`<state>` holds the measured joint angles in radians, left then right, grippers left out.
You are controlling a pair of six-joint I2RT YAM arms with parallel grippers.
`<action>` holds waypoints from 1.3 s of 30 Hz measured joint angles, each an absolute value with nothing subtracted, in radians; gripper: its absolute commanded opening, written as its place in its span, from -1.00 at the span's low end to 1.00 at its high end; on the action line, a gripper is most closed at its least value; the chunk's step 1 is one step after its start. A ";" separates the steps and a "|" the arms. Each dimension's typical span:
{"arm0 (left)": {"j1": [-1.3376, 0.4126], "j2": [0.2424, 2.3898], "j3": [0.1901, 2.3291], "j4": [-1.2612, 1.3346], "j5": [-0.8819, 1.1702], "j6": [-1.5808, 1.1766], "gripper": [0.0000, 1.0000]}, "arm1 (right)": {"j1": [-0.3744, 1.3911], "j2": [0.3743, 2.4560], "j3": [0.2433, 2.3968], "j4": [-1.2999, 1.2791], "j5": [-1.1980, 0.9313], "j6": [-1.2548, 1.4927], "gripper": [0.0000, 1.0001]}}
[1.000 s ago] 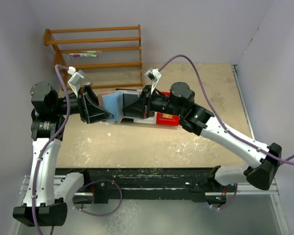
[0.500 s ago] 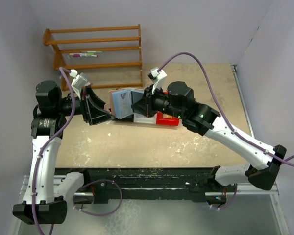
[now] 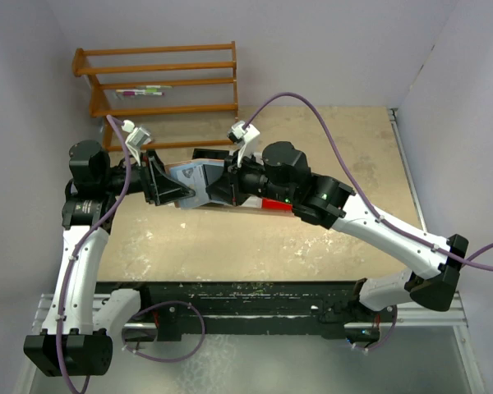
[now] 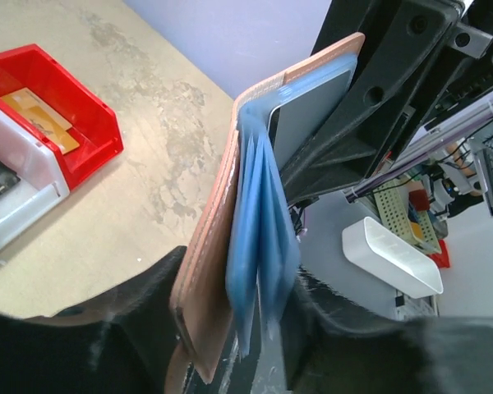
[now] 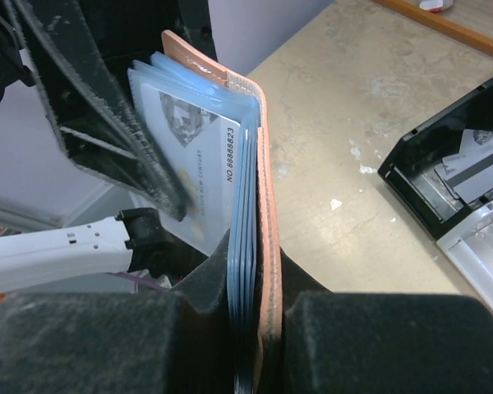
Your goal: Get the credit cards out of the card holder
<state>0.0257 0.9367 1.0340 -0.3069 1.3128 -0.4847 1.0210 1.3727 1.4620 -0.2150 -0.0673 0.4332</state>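
The right hand (image 5: 259, 328) is pinched shut on one edge of the card holder (image 5: 261, 180), which stands fanned open in the air between it and the left hand (image 4: 238, 341); whether that one grips the far edge I cannot tell. The credit cards (image 5: 199, 152) sit in floppy blue sleeves (image 4: 263, 222) just beyond the right fingers. They look thin, stiff and slick, so I'd nip one by an exposed corner and slide it straight out.

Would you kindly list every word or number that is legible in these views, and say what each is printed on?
"NO 88888823": along the edge of the white card inside the card holder, right wrist view.
Labels on the wooden rack: too small to read.
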 measured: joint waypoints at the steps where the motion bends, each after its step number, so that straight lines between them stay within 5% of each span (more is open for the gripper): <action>1: 0.026 0.937 1.034 -0.305 1.314 -0.484 -0.37 | 1.021 1.374 1.462 -0.216 -0.070 0.433 -1.00; 8: 0.022 0.937 1.031 -0.268 1.385 -0.525 -0.80 | 1.020 1.317 1.409 -0.182 -0.150 0.451 -1.00; 12: 0.019 0.920 0.996 -0.132 1.454 -0.646 -0.92 | 0.998 1.283 1.364 -0.133 -0.237 0.483 -0.82; 17: 0.018 0.906 0.995 -0.060 1.473 -0.723 -0.99 | 0.901 1.273 1.288 -0.001 -0.430 0.576 -0.19; 22: 0.020 0.913 1.007 -0.081 1.460 -0.736 -1.00 | 0.802 1.272 1.241 0.060 -0.552 0.648 0.14; 30: 0.019 0.964 1.119 -0.334 1.375 -0.552 -1.00 | 0.718 1.248 1.270 -0.041 -0.506 0.626 0.14; 39: 0.020 1.044 1.221 -0.667 1.029 -0.259 -1.00 | 0.710 1.134 1.297 -0.014 -0.348 0.627 0.03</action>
<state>0.0196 1.0443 1.2205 -0.6666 1.0286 -0.2588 0.7105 1.1343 1.2968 -0.0135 -0.3485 0.6270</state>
